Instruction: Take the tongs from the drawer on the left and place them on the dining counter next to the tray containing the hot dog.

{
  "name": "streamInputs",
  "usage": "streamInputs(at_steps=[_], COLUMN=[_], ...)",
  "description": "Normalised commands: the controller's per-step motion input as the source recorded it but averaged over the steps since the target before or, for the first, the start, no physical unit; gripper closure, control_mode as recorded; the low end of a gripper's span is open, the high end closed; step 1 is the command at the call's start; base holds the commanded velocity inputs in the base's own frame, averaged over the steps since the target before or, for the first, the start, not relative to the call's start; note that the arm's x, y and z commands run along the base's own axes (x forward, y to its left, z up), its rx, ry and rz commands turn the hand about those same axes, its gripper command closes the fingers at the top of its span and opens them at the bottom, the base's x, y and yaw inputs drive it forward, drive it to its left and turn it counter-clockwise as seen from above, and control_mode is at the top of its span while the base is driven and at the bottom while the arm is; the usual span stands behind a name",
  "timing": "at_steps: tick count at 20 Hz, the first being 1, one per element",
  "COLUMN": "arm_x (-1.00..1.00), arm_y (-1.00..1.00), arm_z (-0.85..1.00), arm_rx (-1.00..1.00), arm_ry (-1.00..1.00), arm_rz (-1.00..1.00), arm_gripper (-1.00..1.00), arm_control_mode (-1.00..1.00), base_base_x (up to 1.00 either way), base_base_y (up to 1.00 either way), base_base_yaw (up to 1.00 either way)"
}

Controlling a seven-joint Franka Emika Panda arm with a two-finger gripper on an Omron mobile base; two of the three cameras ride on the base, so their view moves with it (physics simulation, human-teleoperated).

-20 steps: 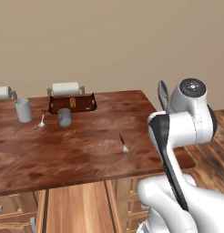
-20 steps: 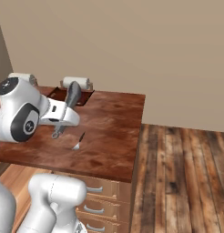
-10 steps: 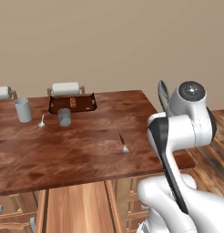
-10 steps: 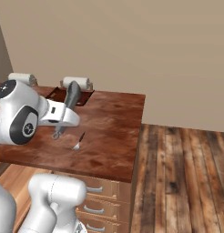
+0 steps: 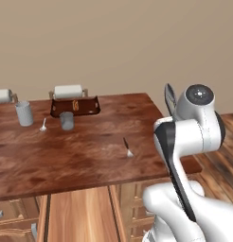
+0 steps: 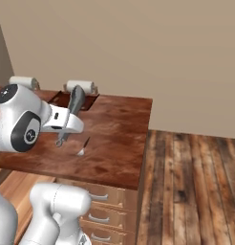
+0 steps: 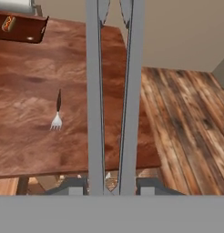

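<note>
1. Movement since earlier frames: minimal. Arm head sits in about the same place in left base view; counter items unchanged.
2. Landmark for all refs: tray [image 5: 75, 107], dark brown, at far edge of dining counter [image 5: 90, 151].
3. Hot dog [image 7: 8, 23] lies inside tray. White paper-towel roll [image 5: 68, 91] stands just behind tray.
4. Grey cup [image 5: 67, 120] stands just in front of tray; second cup [image 5: 24, 113] is left of tray; small spoon [image 5: 43, 125] lies between the two cups.
5. Fork [image 5: 127, 147] lies well right of tray and nearer the robot, on open counter.
6. Tongs [image 7: 113, 95] are off the counter, carried in the air near the counter's right end, well apart from tray. Arms point away from the hand and out over the counter edge and floor in hand view.
7. Reason for hold (judgement): tongs gripped at joined end, arms forward, so tips clear the counter during transit and can be lowered flat beside tray.
8. Gripper [image 7: 112, 190]: fingers narrowly apart, pinching both tong arms near their base; tong arms nearly parallel, squeezed close.
9. Task status (judgement): transport phase; placement next to tray not yet done. Next move needs travel toward tray, avoiding fork and front cup.
</note>
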Motion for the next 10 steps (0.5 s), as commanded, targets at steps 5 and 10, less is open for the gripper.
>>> streamInputs(at_steps=[5, 10], arm_x=[0.00, 0.00], arm_y=[0.00, 0.00], arm_z=[0.00, 0.00], arm_rx=[0.00, 0.00], arm_ry=[0.00, 0.00], arm_rz=[0.00, 0.00], arm_gripper=[1.00, 1.00], arm_control_mode=[1.00, 1.00], base_base_x=[-0.45, -0.21], base_base_y=[-0.41, -0.83], base_base_yaw=[0.00, 0.00])
